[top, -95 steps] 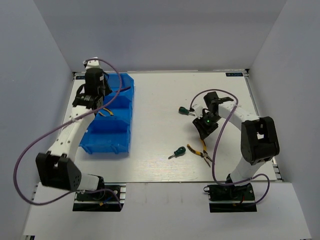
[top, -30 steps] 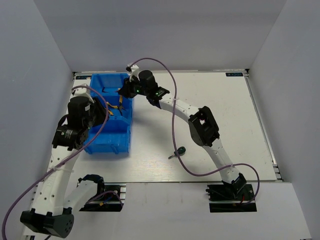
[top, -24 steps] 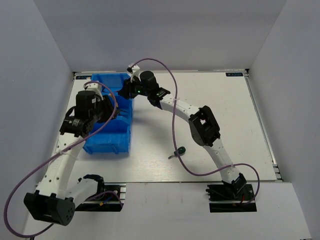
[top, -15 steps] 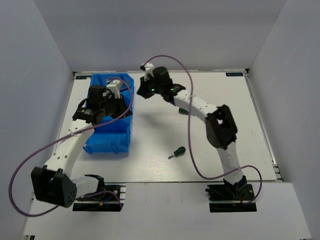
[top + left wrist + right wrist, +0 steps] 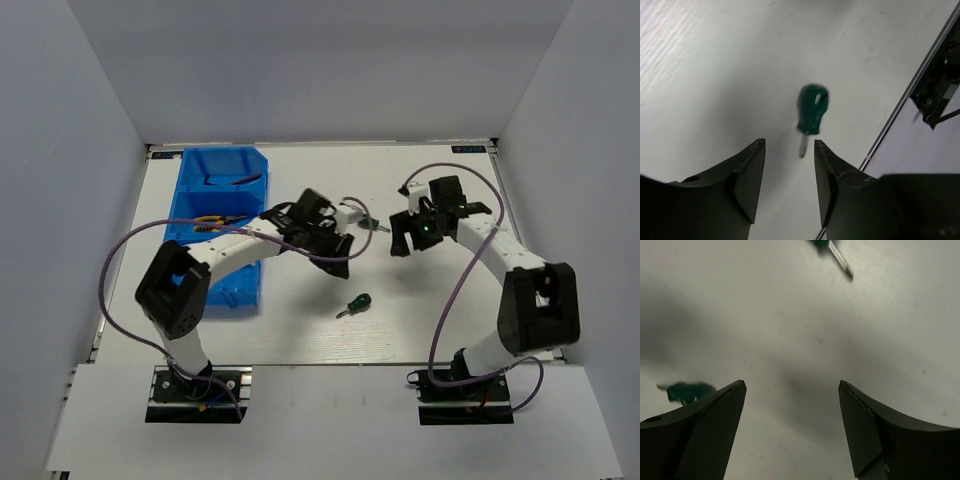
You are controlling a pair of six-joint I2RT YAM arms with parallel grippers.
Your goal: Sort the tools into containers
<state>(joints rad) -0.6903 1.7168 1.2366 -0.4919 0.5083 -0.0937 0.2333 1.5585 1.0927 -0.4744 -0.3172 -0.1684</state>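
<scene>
The blue bins point(image 5: 190, 262) stand in a row at the left. Yellow-handled pliers point(image 5: 214, 220) lie in the middle compartment and a dark hex key point(image 5: 248, 180) in the far one. One green screwdriver point(image 5: 355, 303) lies on the table, ahead of my open, empty left gripper point(image 5: 343, 255); it shows just beyond the tips in the left wrist view point(image 5: 811, 111). A second screwdriver point(image 5: 371, 225) lies between the two arms. My right gripper point(image 5: 402, 245) is wide open and empty over bare table point(image 5: 792, 383), with the first screwdriver's handle point(image 5: 685, 391) to its left.
The near table edge and an arm base point(image 5: 940, 85) show at the right of the left wrist view. The second screwdriver's shaft point(image 5: 840, 261) lies at the top of the right wrist view. Grey walls surround the table.
The pliers once on the table are gone from it. My right arm pulled back from the bins to the right middle. My left arm swung from the bins out over the table's middle.
</scene>
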